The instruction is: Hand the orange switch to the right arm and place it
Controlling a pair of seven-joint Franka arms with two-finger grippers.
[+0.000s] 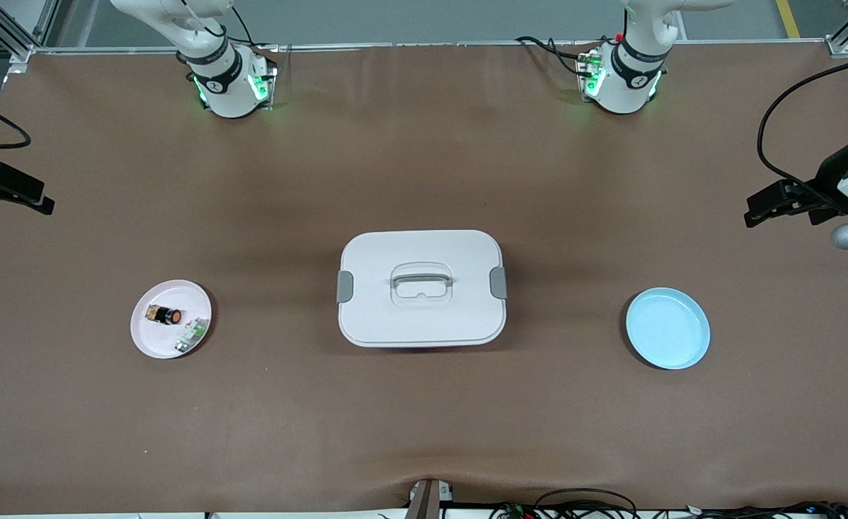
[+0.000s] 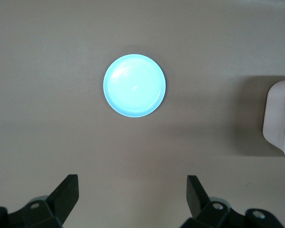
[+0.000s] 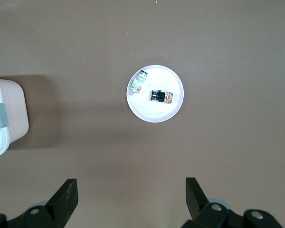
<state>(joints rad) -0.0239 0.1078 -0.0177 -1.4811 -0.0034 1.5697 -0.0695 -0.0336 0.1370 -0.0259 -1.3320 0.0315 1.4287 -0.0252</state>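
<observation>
The orange switch (image 1: pixel 164 315) lies on a small pink-white plate (image 1: pixel 151 346) toward the right arm's end of the table, beside a small white-and-green part (image 1: pixel 192 336). In the right wrist view the switch (image 3: pixel 161 96) lies on its side on that plate (image 3: pixel 156 116). My right gripper (image 3: pixel 131 186) is open and empty, held high over the bare table near that end (image 1: pixel 9 198). My left gripper (image 2: pixel 133 183) is open and empty, held high near the left arm's end (image 1: pixel 781 205).
A white lidded box (image 1: pixel 421 288) with grey latches and a handle stands mid-table; its edge shows in both wrist views (image 2: pixel 281 118) (image 3: pixel 4 114). An empty light blue plate (image 1: pixel 668 328) lies toward the left arm's end, also in the left wrist view (image 2: pixel 134 85).
</observation>
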